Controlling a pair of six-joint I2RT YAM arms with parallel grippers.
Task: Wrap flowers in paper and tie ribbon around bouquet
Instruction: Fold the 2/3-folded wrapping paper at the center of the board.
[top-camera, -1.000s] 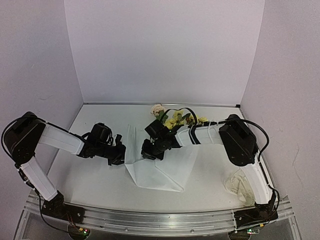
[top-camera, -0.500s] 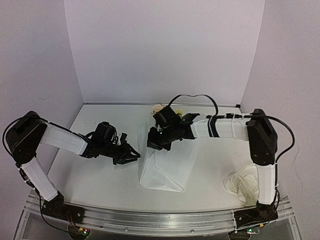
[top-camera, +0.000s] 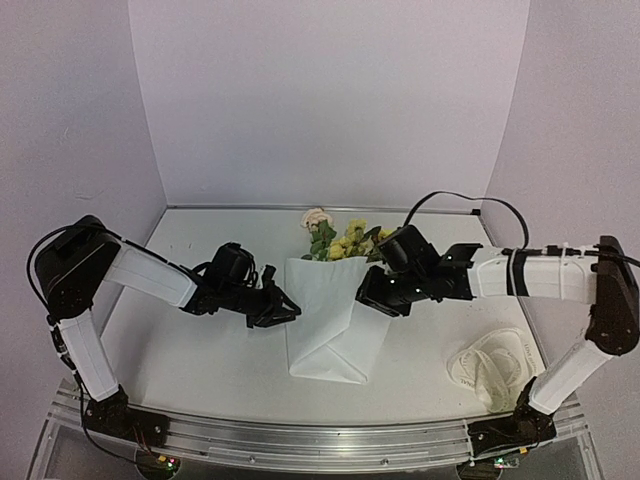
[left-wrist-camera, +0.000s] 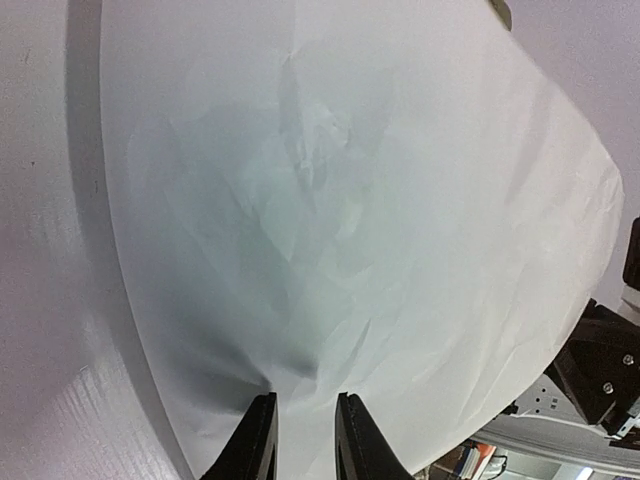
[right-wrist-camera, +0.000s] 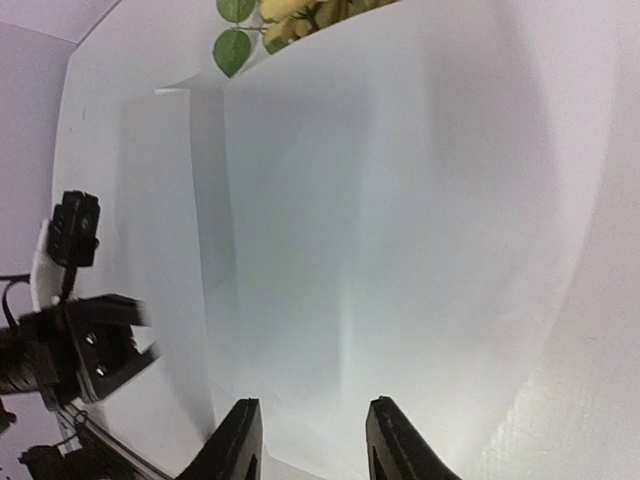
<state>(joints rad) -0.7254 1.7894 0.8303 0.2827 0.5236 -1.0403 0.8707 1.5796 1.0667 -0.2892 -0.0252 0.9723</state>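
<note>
The paper (top-camera: 325, 320) lies folded in the middle of the tabletop (top-camera: 200, 360), its narrow closed end towards the near edge and its wider open end towards the far edge. The flowers (top-camera: 340, 240) stick out of that open end: yellow blossoms (right-wrist-camera: 300, 12) with green leaves, and a pale rose (top-camera: 317, 216) at the far left of the bunch. The stems are hidden under the sheet.

The left pincer (top-camera: 280, 306) sits low at the paper's left edge. In its wrist view the two fingers stand a narrow gap apart, their tips over the sheet's white surface. Whether they actually pinch it cannot be told (the gap looks bare).

The right pincer (top-camera: 372, 298) is at the paper's right edge, fingers (right-wrist-camera: 395, 440) clearly parted and gripping nothing, with the smooth white sheet spread just beyond them.

The ribbon (top-camera: 490, 365) lies in a loose heap near the tabletop's near right corner, well apart from the paper.
</note>
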